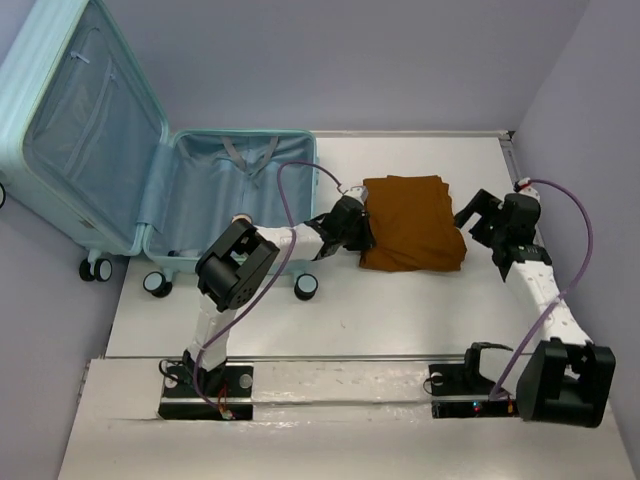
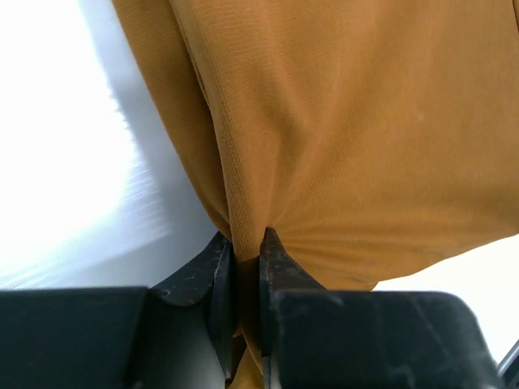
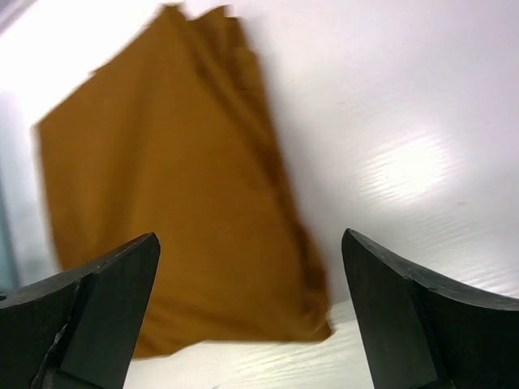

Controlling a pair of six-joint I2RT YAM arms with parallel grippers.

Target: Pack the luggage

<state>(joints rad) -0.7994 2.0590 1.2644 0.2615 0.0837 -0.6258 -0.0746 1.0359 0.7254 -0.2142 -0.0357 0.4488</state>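
Observation:
The luggage [image 1: 110, 150] is a pale aqua hard-shell suitcase lying open at the left, lid propped up, blue lining showing. A folded mustard-brown cloth [image 1: 412, 222] lies on the white table to its right. My left gripper [image 1: 362, 225] is at the cloth's left edge, shut on a pinch of the cloth [image 2: 340, 138], which bunches between the fingers [image 2: 276, 259]. My right gripper [image 1: 470, 222] hovers open just off the cloth's right edge; the cloth [image 3: 170, 203] lies ahead of its spread fingertips [image 3: 122, 267].
The suitcase's caster wheels [image 1: 305, 287] sit at its near edge beside the left arm. A purple cable [image 1: 290, 185] loops over the open suitcase half. Walls close in behind and on the right. White table [image 1: 400, 310] lies in front of the cloth.

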